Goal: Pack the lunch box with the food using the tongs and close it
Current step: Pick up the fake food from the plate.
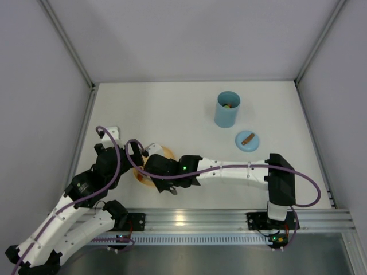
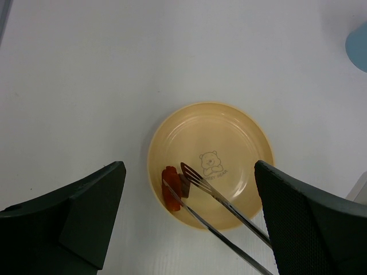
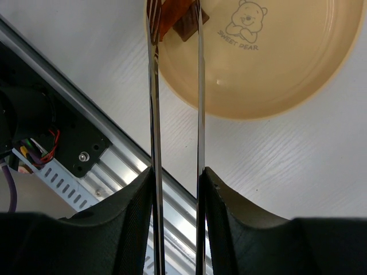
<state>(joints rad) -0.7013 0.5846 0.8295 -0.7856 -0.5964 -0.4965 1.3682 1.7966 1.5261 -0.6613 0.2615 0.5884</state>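
Right gripper (image 3: 176, 177) clamped on tongs (image 3: 153, 114), squeezing arms so tips pinch orange food piece (image 2: 170, 196) at plate (image 2: 241, 137) edge. Left gripper (image 2: 189, 172) jaws wide apart, empty, above plate. Lunch box (image 1: 227, 109) stands well apart at far right, uncovered to receive food; lid (image 1: 248, 141) lies just beside it

White table (image 1: 172, 114), grey walls (image 1: 189, 34), aluminium rail (image 1: 200, 219) along near edge.

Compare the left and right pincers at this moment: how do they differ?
The left pincer stands wide open and empty; the right pincer is shut on the tongs. The left looks down on the plate; the right sits back at its near side, only the tongs reaching the orange food piece. Both are black and point at the plate.
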